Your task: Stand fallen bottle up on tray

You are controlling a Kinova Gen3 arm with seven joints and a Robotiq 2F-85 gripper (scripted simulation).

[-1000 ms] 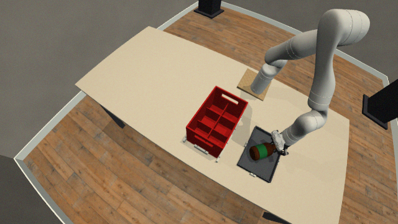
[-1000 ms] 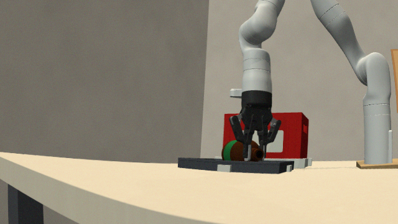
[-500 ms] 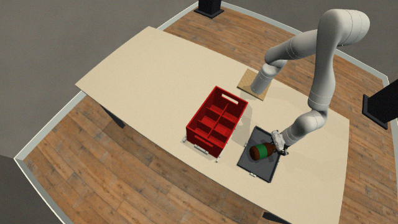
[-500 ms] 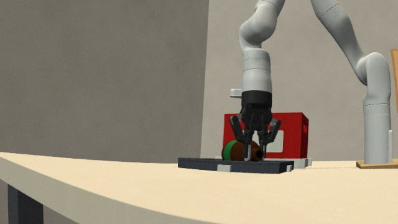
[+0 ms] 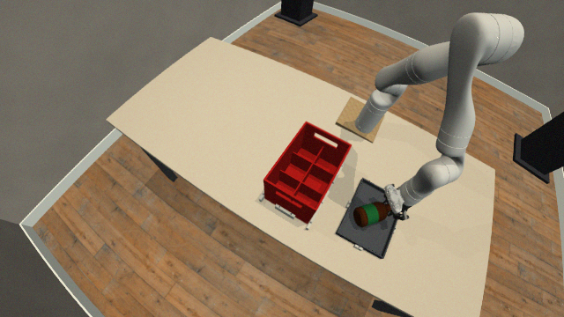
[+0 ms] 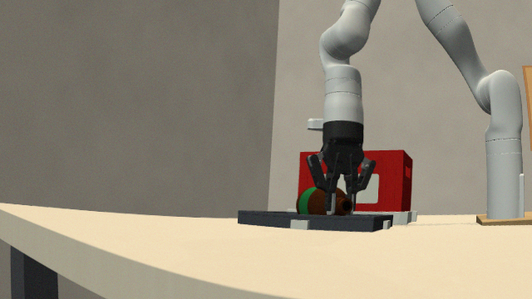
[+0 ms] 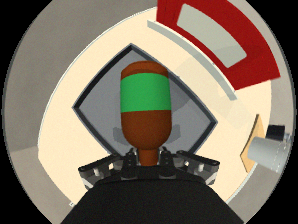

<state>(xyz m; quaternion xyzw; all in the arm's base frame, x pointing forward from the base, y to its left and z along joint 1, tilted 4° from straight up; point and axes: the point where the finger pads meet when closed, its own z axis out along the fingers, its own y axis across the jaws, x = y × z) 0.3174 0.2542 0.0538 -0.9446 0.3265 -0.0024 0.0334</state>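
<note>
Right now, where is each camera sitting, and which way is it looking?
Top: high up, looking down at the table, crate, tray and whole arm.
Exterior: low at table height, facing the end effector shut on the bottle's neck.
Wrist: on the arm, looking along the lying bottle; fingers show.
All share bottle, tray and crate.
</note>
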